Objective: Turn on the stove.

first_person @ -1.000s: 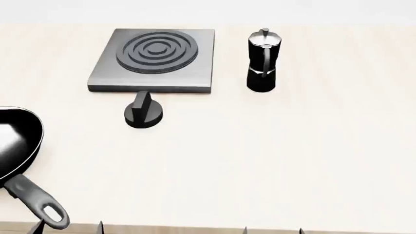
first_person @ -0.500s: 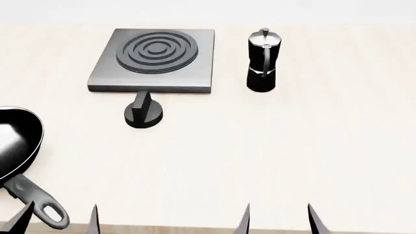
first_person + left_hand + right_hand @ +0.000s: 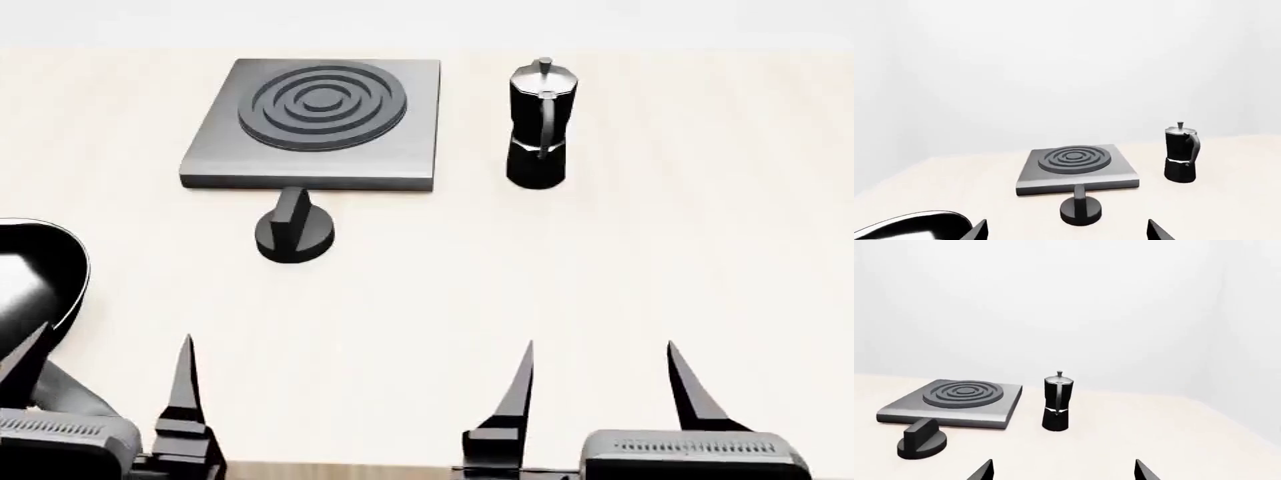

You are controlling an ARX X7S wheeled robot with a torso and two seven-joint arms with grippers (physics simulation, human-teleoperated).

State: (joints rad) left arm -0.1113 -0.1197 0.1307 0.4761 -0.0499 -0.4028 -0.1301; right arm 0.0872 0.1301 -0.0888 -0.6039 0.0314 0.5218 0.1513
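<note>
Stove [image 3: 220,150]: flat grey square plate at the far left-centre of the table [image 3: 641,260]; dark ringed burner [image 3: 322,102] on top.
Knob [image 3: 294,232]: small black finned disc just in front of the plate's near edge, apart from both grippers.
Moka pot [image 3: 541,125]: upright, right of the plate, not touching it.
Frying pan [image 3: 54,290]: at the near left edge, partly cut off, handle behind the left fingers.
Left gripper [image 3: 100,375]: low at the near left, fingers spread wide, grasping nothing.
Right gripper [image 3: 601,385]: near edge, right of centre, fingers parted, grasping nothing, well short of knob and pot.
</note>
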